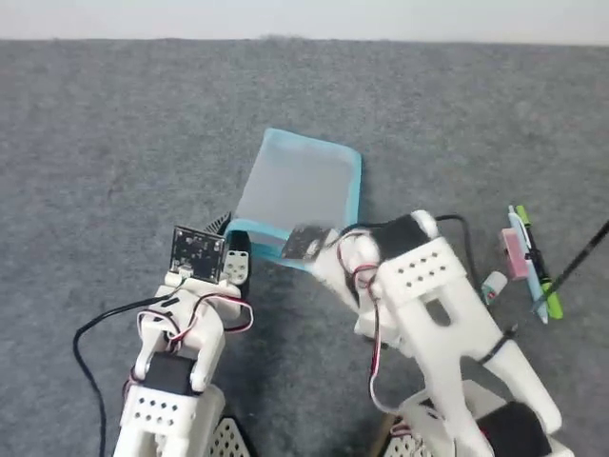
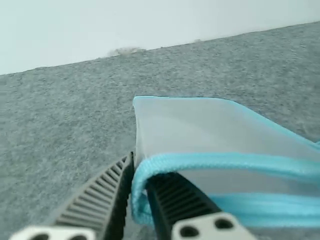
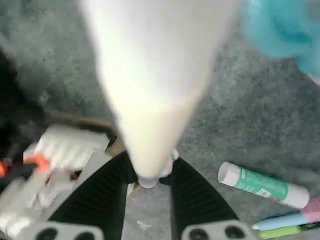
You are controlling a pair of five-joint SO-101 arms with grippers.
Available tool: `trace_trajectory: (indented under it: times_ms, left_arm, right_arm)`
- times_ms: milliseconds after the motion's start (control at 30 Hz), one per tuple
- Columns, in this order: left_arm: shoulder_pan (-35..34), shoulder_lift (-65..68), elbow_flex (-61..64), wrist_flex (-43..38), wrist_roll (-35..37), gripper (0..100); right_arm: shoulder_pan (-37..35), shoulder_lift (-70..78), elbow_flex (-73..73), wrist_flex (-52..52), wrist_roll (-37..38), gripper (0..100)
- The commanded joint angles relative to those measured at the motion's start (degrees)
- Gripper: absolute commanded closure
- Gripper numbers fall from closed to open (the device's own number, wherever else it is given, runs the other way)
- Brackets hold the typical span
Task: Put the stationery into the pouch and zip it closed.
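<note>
The pouch (image 1: 300,186) lies in the middle of the surface (image 1: 114,143), its long axis running from the far edge back toward the arms and its blue-trimmed mouth held up on the near side. The left claw (image 1: 235,259) is clamped on the near left corner of that mouth, with the blue trim pinched between its jaws. The right claw (image 1: 306,246) is off the pouch, to the right of the mouth and nearer the arms. Its jaws are closed on something pale and blurred.

None of the stationery is in the pouch. It lies well apart from it, near the right edge of the surface, beyond the right arm. The pens (image 1: 533,262) lie side by side, running roughly from far to near, with a pink eraser (image 1: 515,253) touching them and a glue stick (image 1: 493,286) just beside. The right arm is much the nearer one. Its claw would have to let go of what it holds and swing right, with its jaws turned across the pens. A black cable (image 1: 580,255) crosses the pens and could snag.
</note>
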Motion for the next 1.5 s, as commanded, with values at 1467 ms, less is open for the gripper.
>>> trace_trajectory:
  times_ms: [1467]
  left_arm:
    - [-3.4, -0.7, -0.7, 0.4, 0.7, 99]
  right_arm:
    - [85.1, 32.7, -25.9, -29.8, 33.3, 86.1]
